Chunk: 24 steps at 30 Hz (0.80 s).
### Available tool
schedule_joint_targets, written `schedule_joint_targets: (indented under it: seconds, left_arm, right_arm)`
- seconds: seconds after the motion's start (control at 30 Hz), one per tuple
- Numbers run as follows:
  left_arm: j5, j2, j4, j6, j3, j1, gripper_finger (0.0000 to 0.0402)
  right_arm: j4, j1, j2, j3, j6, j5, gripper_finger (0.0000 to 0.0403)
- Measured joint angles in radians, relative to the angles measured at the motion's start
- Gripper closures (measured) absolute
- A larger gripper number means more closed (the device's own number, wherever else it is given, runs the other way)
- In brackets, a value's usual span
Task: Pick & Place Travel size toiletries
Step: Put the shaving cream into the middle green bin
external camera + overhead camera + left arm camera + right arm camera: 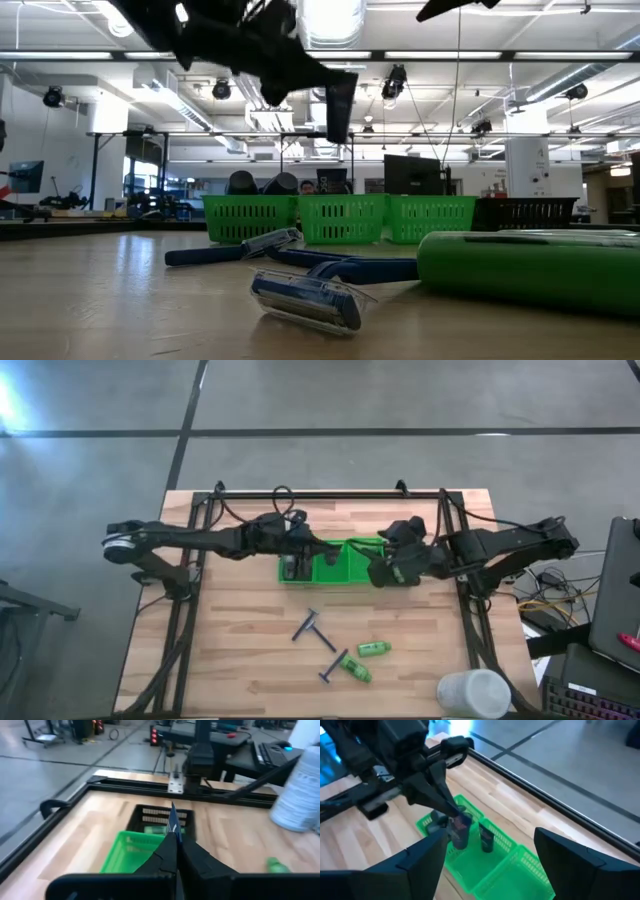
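Tray (352,563) mid-table; razors (312,626), mini bottles (372,649) nearer front edge.

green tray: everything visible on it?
The green tray is bright green, plastic-looking, with slotted walls and three compartments in a row, flat at the table's middle rear between both arms. A few dark toiletries stand in it. The left end effector, shut on a dark tube, is just above one end; the black bin adjoins the other.

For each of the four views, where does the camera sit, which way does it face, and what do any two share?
High: overhead, straight down on both arms, green tray, two razors.
Low: table height, level across; razor near, arm overhead.
Left wrist: behind left gripper, shut on a dark tube over the tray.
Right wrist: behind right gripper, open, facing the tray.
Shared: every view shows the tray.
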<state>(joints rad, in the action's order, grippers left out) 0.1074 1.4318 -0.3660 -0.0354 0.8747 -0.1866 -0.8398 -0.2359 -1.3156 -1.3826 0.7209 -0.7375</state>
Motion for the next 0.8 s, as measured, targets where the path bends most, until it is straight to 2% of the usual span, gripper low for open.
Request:
schedule_joint_targets:
  seconds: [0.2,0.6,0.73,0.8]
  left_arm:
    - [0.038,0.082,-0.196,0.007,-0.082,-0.055,0.0399]
    - [0.048,0.247,-0.324,0.009,-0.094,-0.047,0.0399]
    - [0.046,0.282,-0.380,0.010,-0.099,-0.040,0.0399]
    - [0.013,0.290,-0.441,0.013,-0.109,-0.028,0.0399]
  right_arm:
    - [-0.030,0.032,-0.026,0.003,0.063,0.004,0.0111]
    - [-0.048,0.105,-0.058,0.005,0.089,0.042,0.0162]
    - [-0.054,0.122,-0.053,0.005,0.083,0.042,0.0167]
    - [-0.061,0.125,-0.053,0.005,0.083,0.042,0.0163]
